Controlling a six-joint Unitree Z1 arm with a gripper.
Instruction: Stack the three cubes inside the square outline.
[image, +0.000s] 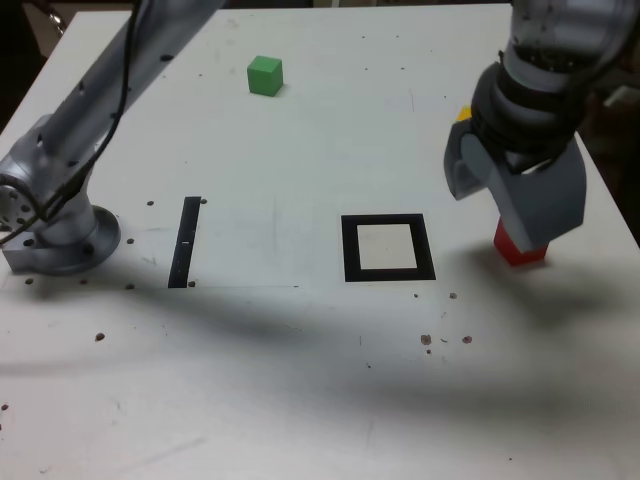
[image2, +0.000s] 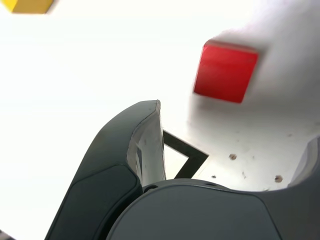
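Observation:
The red cube (image: 522, 249) sits on the white table to the exterior view's right of the square outline (image: 388, 247), partly covered by a gripper finger. My gripper (image: 505, 195) hovers just above it, jaws open and empty. In the wrist view the red cube (image2: 226, 71) lies ahead of the open gripper (image2: 237, 125), not between the fingers. The yellow cube (image: 463, 114) peeks out behind the gripper, and its corner shows in the wrist view (image2: 30, 5). Far back stands the green cube (image: 265, 75). A corner of the square outline (image2: 186, 156) shows beside one finger.
A narrow black strip (image: 185, 241) lies to the exterior view's left of the outline. The arm's base (image: 55, 230) stands at the table's left edge. Small dark specks dot the table near the front.

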